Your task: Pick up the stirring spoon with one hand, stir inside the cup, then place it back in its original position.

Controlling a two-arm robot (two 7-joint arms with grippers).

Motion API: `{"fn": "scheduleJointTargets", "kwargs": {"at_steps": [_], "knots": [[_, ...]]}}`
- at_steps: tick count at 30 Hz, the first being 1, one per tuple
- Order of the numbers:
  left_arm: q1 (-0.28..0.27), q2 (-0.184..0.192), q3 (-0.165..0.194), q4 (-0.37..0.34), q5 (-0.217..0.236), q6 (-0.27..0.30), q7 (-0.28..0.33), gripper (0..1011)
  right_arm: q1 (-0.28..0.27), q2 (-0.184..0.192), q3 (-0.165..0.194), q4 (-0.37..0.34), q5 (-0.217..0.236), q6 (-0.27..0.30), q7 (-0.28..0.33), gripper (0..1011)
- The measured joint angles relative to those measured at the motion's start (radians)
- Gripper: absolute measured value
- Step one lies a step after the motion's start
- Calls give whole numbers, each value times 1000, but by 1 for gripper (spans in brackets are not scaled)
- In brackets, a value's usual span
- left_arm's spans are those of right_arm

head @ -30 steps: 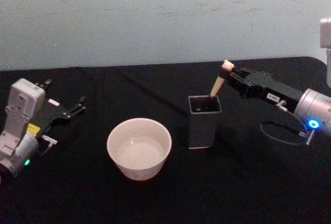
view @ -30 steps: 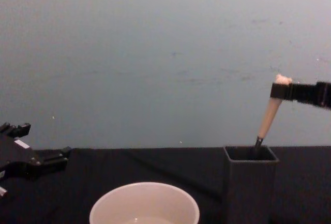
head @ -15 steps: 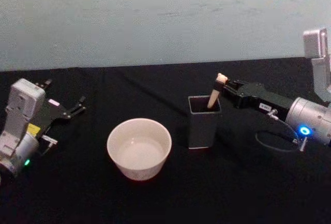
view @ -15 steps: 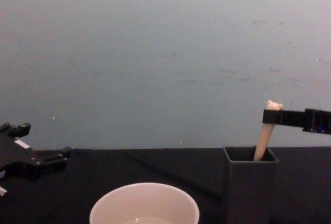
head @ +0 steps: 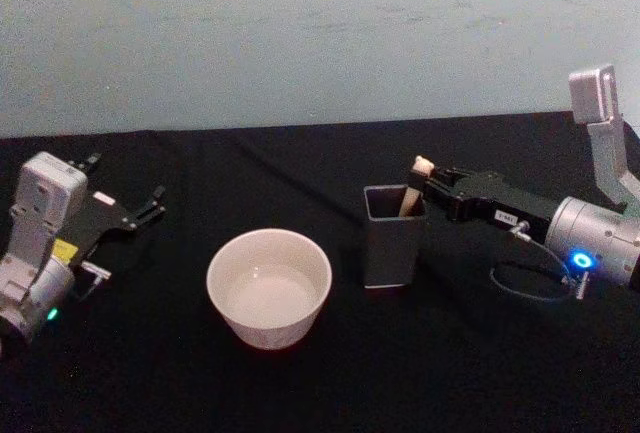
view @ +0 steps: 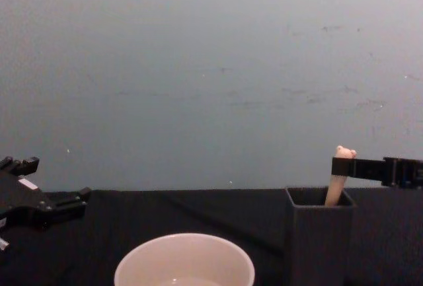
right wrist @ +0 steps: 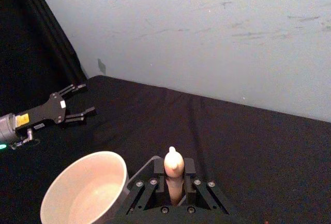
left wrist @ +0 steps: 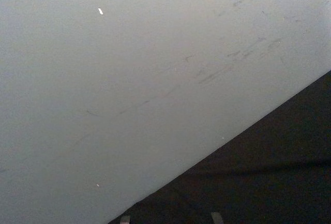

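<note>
Gripping the beige bear-topped handle of the small stirring spoon [head: 413,191], the right gripper [head: 432,185] reaches in level from the right side, its black fingers [view: 344,166] pinched narrow just under the little rounded head. Spoon stands near upright inside the dark grey square-sided holder [head: 391,237], its handle leaning slightly toward the gripper; only the top of the matte handle clears the rim, neck and bowl hidden within the box. Chest view shows the handle [view: 338,179] rising from the holder's right inner corner [view: 318,236], with the flat black finger bar crossing it just above the rim. Right wrist view looks down the linkage: smooth beige handle tip [right wrist: 174,168] clamped between the two black bolted finger plates, holder's dark edge just below. Holder is straight-walled, dull and opaque, taller and narrower than the wide round cream-white cup [head: 268,287], which sits near it to the left on the black cloth table [head: 300,383], apart from it; thin rim, glossy pale interior. Left gripper [head: 140,214] rests parked well apart at the far left, thin black fingers spread open above the cloth. Wall [head: 300,33] behind is pale blue-grey, faintly scuffed.
</note>
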Motion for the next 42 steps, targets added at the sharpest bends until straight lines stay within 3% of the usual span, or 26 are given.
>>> {"fn": "scheduleJointTargets", "kwargs": {"at_steps": [42], "knots": [[0,0,0,0,0,0,0,1001,0,-7,0,7,-18,15,3,218]]}}
